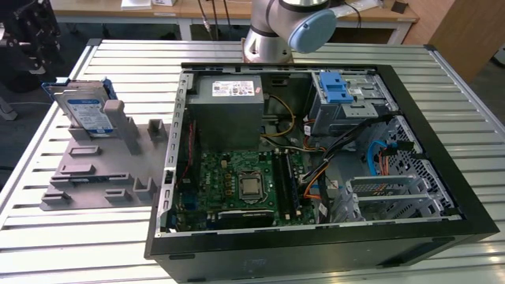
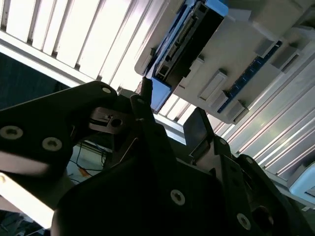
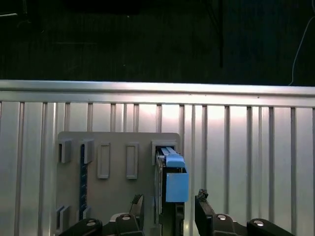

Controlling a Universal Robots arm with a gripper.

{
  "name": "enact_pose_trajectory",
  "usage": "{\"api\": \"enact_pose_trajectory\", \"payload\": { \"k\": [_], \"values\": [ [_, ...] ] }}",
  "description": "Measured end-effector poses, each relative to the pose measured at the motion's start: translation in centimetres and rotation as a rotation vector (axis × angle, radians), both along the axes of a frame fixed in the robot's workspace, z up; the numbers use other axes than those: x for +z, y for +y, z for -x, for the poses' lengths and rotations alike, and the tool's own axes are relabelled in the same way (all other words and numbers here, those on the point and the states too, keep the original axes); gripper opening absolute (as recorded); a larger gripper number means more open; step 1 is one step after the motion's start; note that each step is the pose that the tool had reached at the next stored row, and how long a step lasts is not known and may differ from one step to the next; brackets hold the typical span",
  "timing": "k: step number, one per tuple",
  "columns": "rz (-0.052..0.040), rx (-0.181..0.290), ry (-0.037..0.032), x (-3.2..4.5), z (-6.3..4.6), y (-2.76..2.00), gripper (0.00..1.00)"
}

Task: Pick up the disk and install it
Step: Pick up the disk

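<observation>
One disk (image 1: 85, 112) upright in grey holder (image 1: 87, 177), nine o'clock of open case (image 1: 410, 236) in exterior view, base hidden; one gripper (image 3: 170, 199), fingers part open, empty.

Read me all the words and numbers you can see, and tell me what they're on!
No text here can be read.
Blue-and-white label on the disk: printing too small to read.
White sticker on the power supply box: printing too blurred to read.
</observation>
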State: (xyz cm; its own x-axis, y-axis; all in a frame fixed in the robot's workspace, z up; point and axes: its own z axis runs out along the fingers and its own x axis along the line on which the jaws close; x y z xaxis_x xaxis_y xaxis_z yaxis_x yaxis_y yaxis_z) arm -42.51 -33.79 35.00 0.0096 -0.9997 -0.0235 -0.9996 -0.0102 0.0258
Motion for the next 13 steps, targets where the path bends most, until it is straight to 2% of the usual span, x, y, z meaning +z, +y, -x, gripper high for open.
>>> {"api": "enact_pose_trajectory", "payload": {
  "k": [4,13],
  "values": [
    [-0.0001,0.010,-0.0096,-0.39,0.3,0.00,0.53],
    [-0.0001,0.010,-0.0100,-1.22,0.5,0.05,0.53]
  ]
}}
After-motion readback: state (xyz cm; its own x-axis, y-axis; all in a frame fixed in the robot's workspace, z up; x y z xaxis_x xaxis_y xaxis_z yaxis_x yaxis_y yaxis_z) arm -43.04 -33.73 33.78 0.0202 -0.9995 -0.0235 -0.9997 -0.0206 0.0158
